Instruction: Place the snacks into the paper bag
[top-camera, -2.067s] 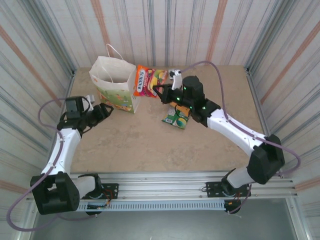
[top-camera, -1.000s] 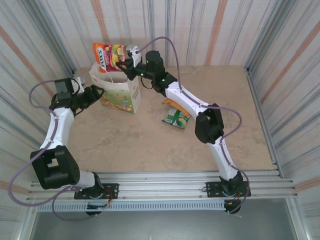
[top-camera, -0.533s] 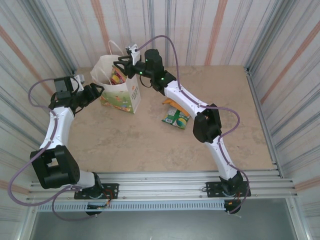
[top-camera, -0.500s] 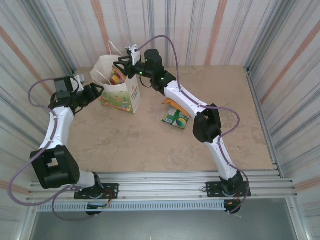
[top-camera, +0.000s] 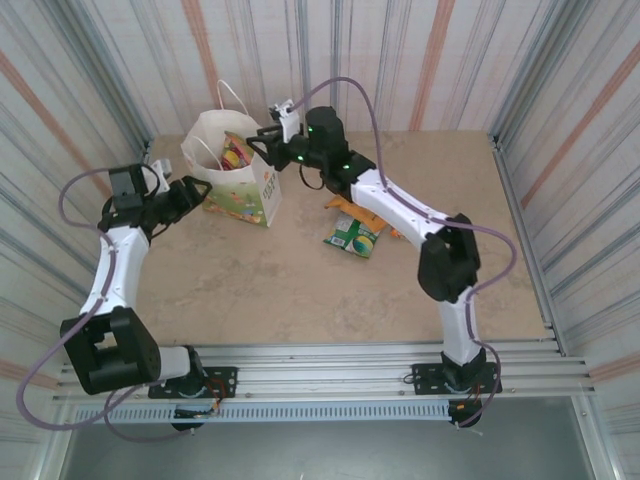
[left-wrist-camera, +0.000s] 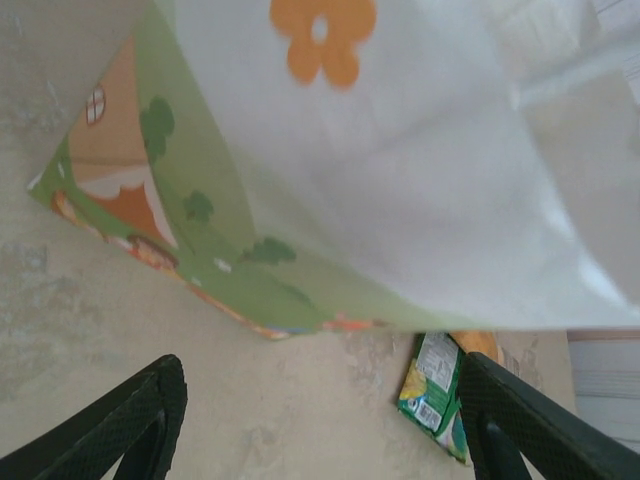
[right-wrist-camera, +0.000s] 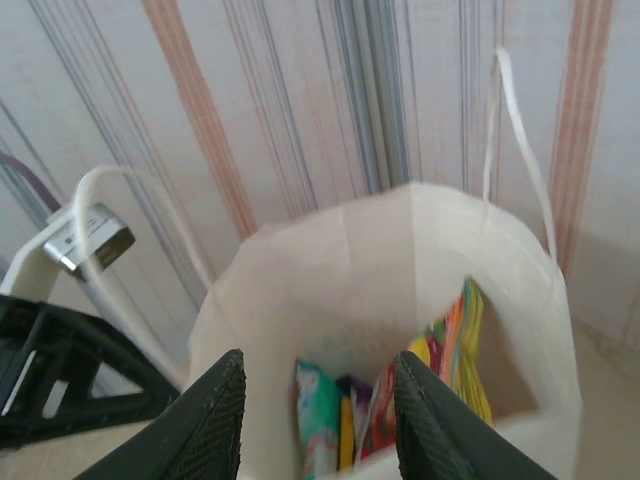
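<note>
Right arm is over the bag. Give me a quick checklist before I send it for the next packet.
1. Is the right gripper empty? Ok: its fingers are apart above the bag mouth with nothing between them.
2. Are the packets in? Ok: several stand on edge inside the paper bag.
3. Is the bag upright with its mouth open? Ok.
4. Is the left gripper open beside the bag's printed side? Ok. Whether it touches the bag: cannot tell.
5. Are all the snacks bagged? Not ok: a green packet and an orange packet lie on the table right of the bag.
</note>
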